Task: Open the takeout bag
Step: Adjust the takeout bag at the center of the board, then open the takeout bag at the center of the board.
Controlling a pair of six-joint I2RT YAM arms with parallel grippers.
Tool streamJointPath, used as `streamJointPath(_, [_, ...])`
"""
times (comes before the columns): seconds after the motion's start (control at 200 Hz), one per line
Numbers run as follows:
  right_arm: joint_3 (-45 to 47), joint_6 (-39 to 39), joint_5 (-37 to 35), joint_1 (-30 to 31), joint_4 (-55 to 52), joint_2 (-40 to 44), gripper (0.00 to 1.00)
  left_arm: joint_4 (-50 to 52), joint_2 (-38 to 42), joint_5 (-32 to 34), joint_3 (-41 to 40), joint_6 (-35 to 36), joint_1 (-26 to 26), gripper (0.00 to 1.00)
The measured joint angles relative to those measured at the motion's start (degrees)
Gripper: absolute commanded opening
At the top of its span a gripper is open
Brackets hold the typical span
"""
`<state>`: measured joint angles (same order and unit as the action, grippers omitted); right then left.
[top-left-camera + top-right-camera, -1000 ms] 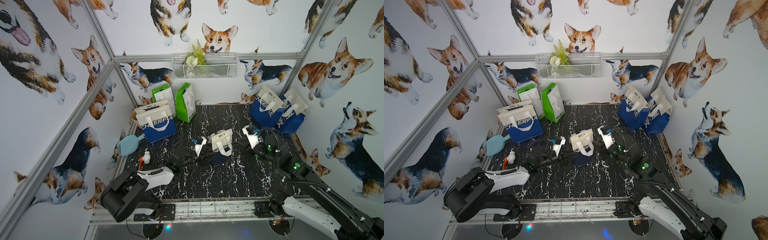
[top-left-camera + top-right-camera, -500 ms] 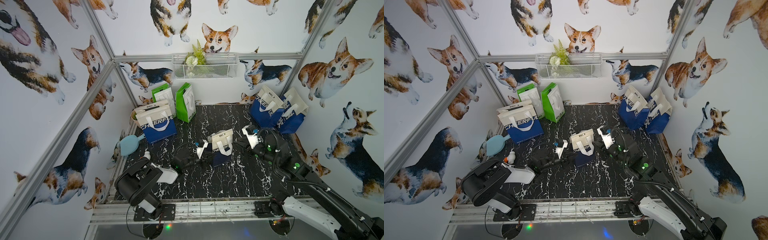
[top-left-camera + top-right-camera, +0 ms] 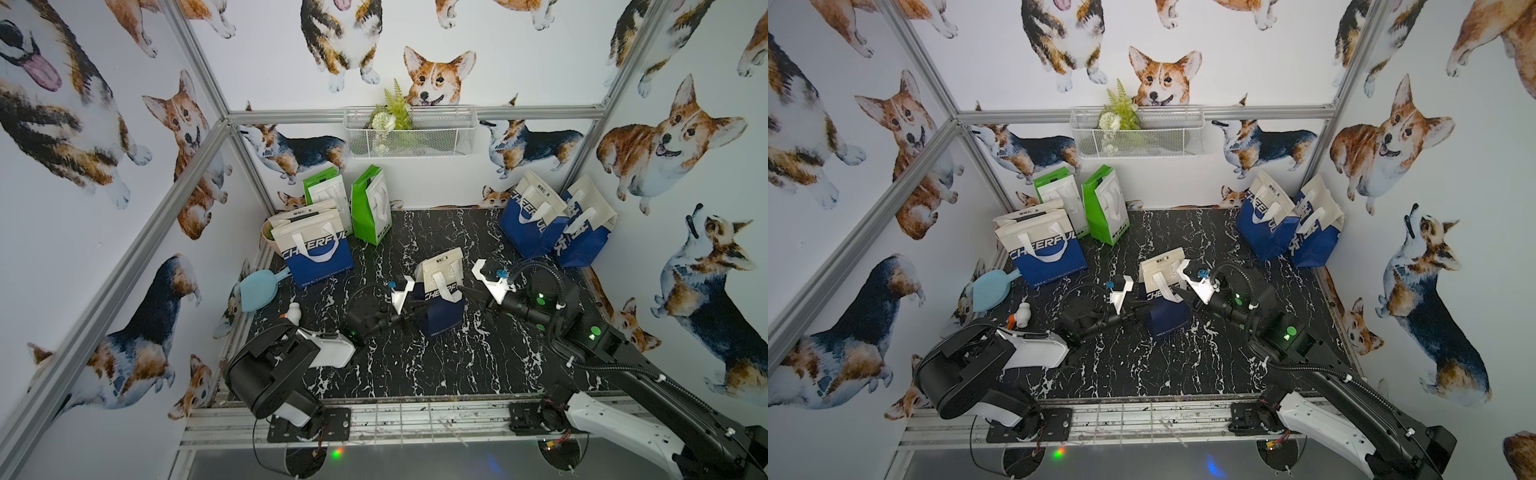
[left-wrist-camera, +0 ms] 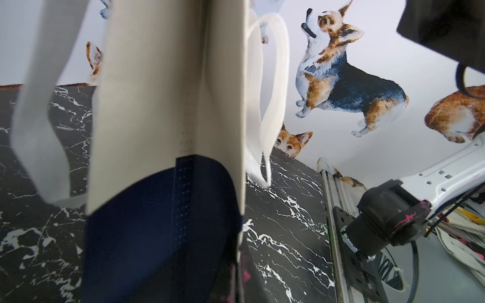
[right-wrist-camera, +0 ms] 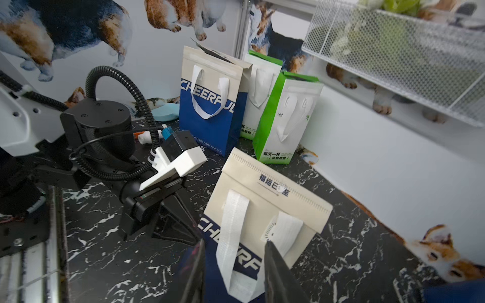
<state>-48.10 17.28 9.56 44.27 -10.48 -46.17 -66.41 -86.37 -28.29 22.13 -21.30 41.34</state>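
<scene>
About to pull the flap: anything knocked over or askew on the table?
Only minor things: a small white bottle seems to lie on its side near the left edge of the table, and the blue scoop beside it overhangs that edge. The takeout bag in the middle stands upright, flap folded shut.

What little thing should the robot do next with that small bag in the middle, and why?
Probably close the right gripper on the white handle: its open jaws straddle that strap, while the left gripper is shut on the takeout bag at its side edge. A grip there might let it pull the front open.
</scene>
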Motion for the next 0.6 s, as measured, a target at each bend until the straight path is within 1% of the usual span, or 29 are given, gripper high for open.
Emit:
streamJointPath(0.155, [5.27, 10.03, 3.1, 0.33, 7.17, -0.39, 0.41, 4.35, 3.15, 2.71, 0.13, -0.31, 0.66, 0.0])
streamJointPath(0.295, [6.93, 16.09, 4.24, 0.5, 13.7, -3.69, 0.42, 6.32, 3.65, 3.76, 0.74, -0.31, 0.7, 0.0])
streamJointPath(0.485, [8.26, 24.63, 3.39, 3.72, 21.51, -8.7, 0.43, 6.34, 3.17, 4.13, 1.09, -0.55, 1.11, 0.0])
streamJointPath(0.601, [9.05, 27.91, 0.87, 3.85, 26.69, -10.38, 0.44, 6.36, 3.28, 4.15, 1.09, -0.76, 1.18, 0.0])
